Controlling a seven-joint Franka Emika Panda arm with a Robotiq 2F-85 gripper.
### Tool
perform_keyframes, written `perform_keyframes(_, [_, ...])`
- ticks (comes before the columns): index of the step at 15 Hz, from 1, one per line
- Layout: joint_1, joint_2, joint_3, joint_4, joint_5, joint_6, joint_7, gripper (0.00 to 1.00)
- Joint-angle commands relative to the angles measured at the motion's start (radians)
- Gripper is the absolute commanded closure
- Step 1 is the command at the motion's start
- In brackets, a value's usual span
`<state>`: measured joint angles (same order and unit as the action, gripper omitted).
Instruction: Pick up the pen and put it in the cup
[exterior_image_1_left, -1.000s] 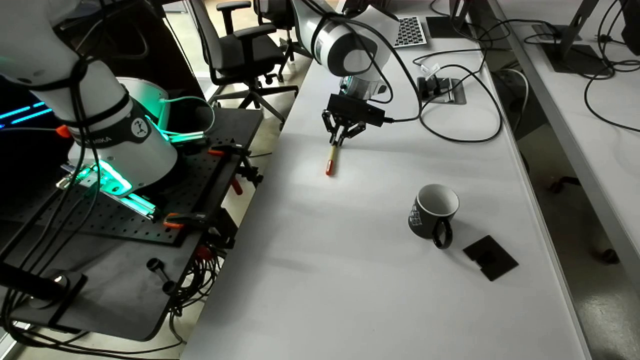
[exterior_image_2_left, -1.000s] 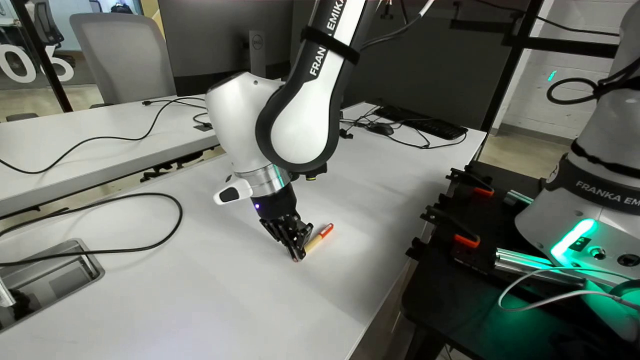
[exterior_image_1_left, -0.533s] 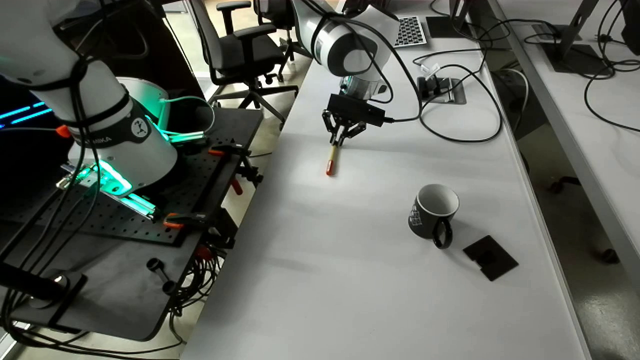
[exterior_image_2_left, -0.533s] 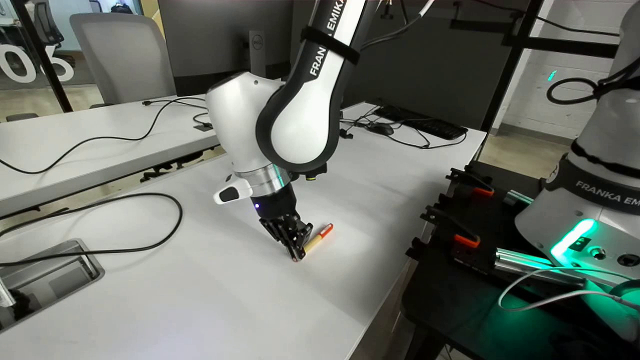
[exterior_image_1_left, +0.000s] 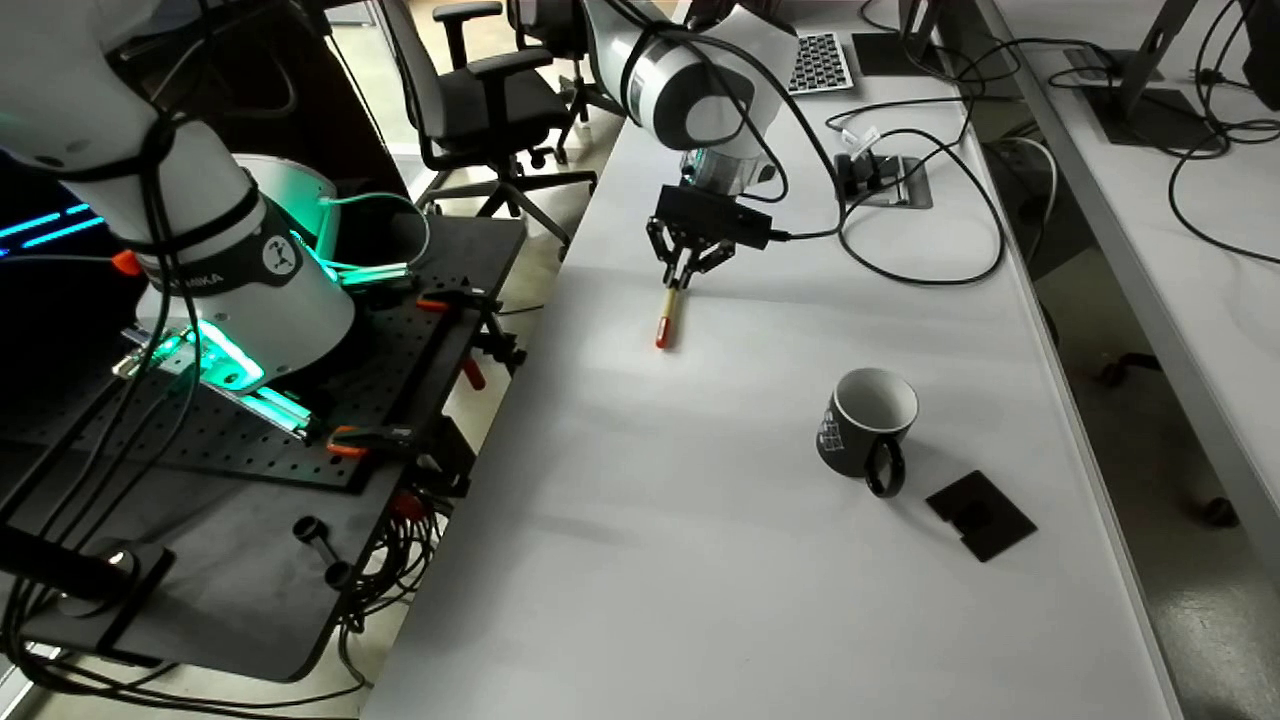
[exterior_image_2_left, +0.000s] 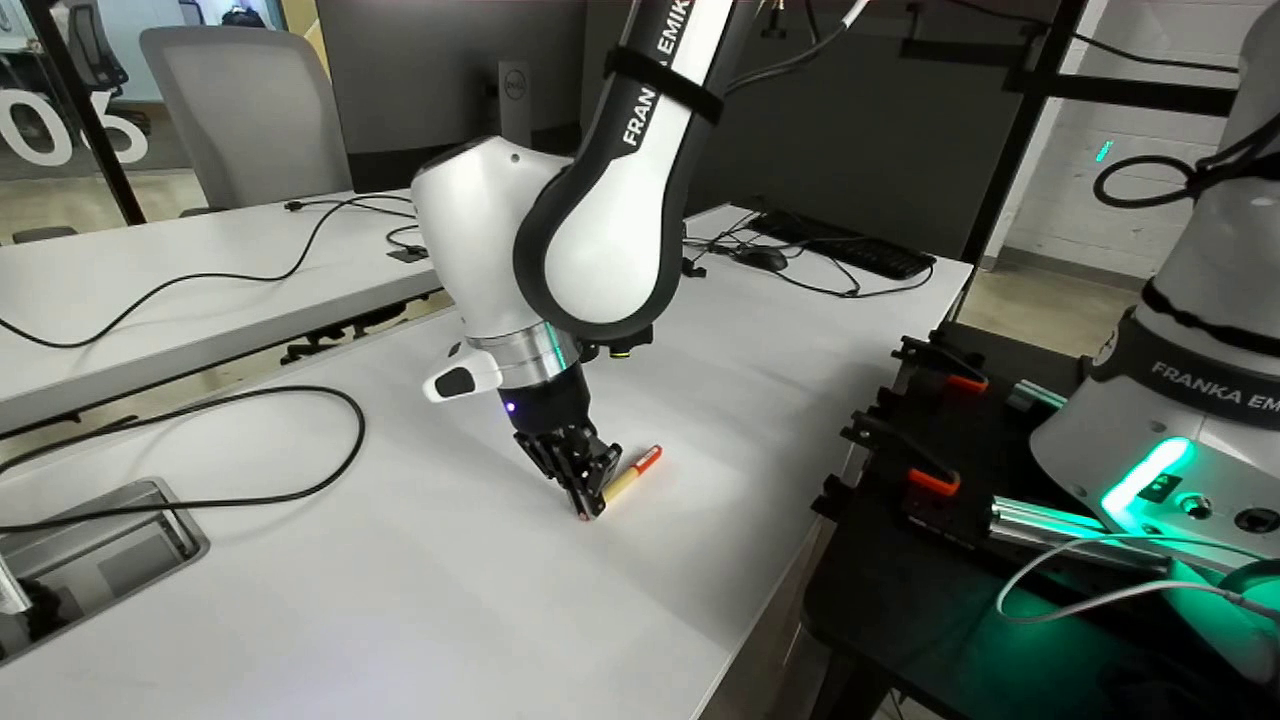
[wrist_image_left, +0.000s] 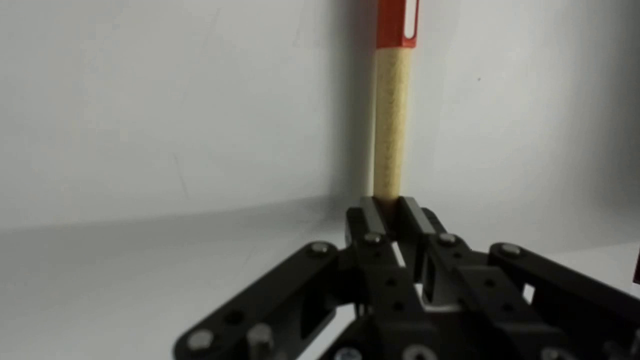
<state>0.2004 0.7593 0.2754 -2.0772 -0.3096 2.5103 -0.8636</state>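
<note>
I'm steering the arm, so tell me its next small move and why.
Probably lift the gripper straight up a little: it is shut on the pale end of the pen, which is on or just above the table (I can't tell which), while the upright cup stands apart and would need entering from above.

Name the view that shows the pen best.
Wrist view: the pen appears largest, its pale barrel clamped by the end effector, though its red end is cropped. Both exterior views show it small, red end whole.
</note>
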Motion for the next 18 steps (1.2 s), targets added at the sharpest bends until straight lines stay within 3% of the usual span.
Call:
perform_keyframes(1, [0.011, -0.077, -0.005, -0.061, -0.019, 0.022, 0.038, 0.97])
perform_keyframes(11, [0.031, -0.278, -0.004, -0.150, -0.033, -0.020, 0.100, 0.97])
perform_keyframes(18, [-0.112, -0.335, 0.131, -0.202, 0.140, 0.132, -0.142, 0.97])
